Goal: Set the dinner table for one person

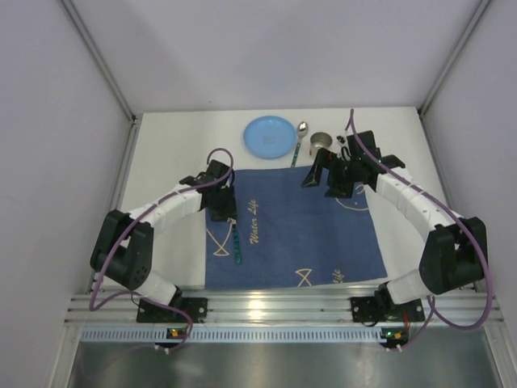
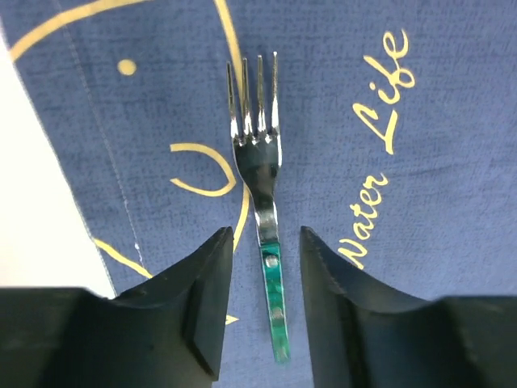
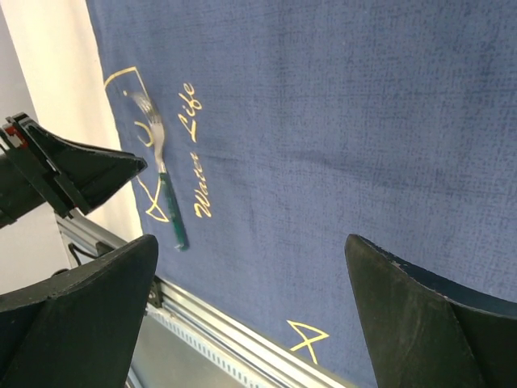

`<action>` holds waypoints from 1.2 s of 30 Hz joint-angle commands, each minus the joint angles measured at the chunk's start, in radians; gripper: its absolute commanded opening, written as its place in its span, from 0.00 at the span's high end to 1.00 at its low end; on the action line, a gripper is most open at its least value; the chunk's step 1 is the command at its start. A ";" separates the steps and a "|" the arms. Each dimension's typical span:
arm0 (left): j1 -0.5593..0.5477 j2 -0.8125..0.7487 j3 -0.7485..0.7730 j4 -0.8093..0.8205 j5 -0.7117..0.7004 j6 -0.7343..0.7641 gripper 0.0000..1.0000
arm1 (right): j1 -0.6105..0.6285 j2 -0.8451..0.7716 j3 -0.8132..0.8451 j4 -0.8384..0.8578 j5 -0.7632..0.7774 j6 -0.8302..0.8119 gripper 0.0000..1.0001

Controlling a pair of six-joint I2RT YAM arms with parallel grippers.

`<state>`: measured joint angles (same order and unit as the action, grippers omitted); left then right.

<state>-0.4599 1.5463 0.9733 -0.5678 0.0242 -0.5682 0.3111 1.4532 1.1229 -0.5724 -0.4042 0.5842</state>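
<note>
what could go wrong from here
The left gripper straddles the fork handle closely, jaws apart, so a skewed lift might drag it across the cloth. The cup and spoon sit close together near the open right gripper; reaching for one may knock the other.

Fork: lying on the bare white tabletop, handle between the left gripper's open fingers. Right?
Not quite. The fork lies on the dark blue cloth, not on the bare white tabletop, as the left wrist view shows. Its handle is between the left gripper's open fingers.
</note>
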 commanded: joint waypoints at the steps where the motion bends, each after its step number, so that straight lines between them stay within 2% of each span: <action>1: -0.008 -0.077 -0.005 0.028 -0.058 -0.047 0.55 | -0.032 0.019 0.101 0.002 0.010 -0.020 0.00; 2: -0.006 -0.084 0.001 0.014 -0.064 -0.045 0.51 | -0.038 0.047 0.124 0.003 0.011 -0.021 0.00; 3: -0.008 -0.095 0.007 0.005 -0.069 -0.044 0.21 | -0.056 0.064 0.176 -0.001 0.016 -0.020 0.00; 4: -0.008 -0.109 0.025 -0.006 -0.085 -0.038 0.02 | -0.067 0.103 0.208 -0.007 0.037 -0.015 0.00; 6: -0.008 -0.121 0.056 -0.052 -0.110 -0.019 0.01 | -0.099 0.150 0.315 -0.044 0.099 -0.009 0.00; 7: -0.006 -0.124 0.088 -0.064 -0.119 -0.010 0.01 | -0.110 0.206 0.359 -0.103 0.189 -0.003 0.00; 13: -0.005 -0.121 0.200 -0.112 -0.167 0.041 0.01 | -0.179 0.480 0.681 -0.222 0.336 0.009 0.02; 18: 0.000 -0.074 0.245 -0.106 -0.162 0.068 0.01 | -0.182 0.680 0.941 -0.293 0.347 0.014 0.09; 23: 0.009 -0.019 0.288 -0.130 -0.170 0.105 0.01 | -0.181 0.823 1.063 -0.323 0.350 0.028 0.17; 26: 0.020 0.003 0.298 -0.133 -0.164 0.113 0.01 | -0.179 0.861 1.075 -0.325 0.358 0.028 0.29; 27: 0.023 0.008 0.301 -0.133 -0.164 0.114 0.01 | -0.176 0.868 1.071 -0.326 0.363 0.028 0.40; 29: 0.032 0.014 0.304 -0.133 -0.159 0.119 0.01 | -0.175 0.878 1.066 -0.333 0.364 0.026 0.50; 30: 0.036 0.015 0.306 -0.132 -0.158 0.120 0.01 | -0.173 0.881 1.062 -0.331 0.364 0.023 0.63; 32: 0.049 0.026 0.306 -0.132 -0.144 0.122 0.01 | -0.172 0.883 1.063 -0.330 0.367 0.014 0.78; 33: 0.050 0.031 0.308 -0.132 -0.142 0.122 0.01 | -0.173 0.883 1.077 -0.331 0.366 0.009 0.93; 34: 0.053 0.034 0.315 -0.132 -0.139 0.122 0.01 | -0.173 0.880 1.087 -0.331 0.369 0.003 1.00; 36: 0.053 0.043 0.323 -0.133 -0.129 0.123 0.01 | -0.176 0.866 1.121 -0.331 0.370 -0.001 1.00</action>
<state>-0.4133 1.5749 1.2503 -0.6949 -0.1204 -0.4637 0.1326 2.3470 2.1506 -0.9016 -0.0475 0.6006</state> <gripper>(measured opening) 0.987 0.039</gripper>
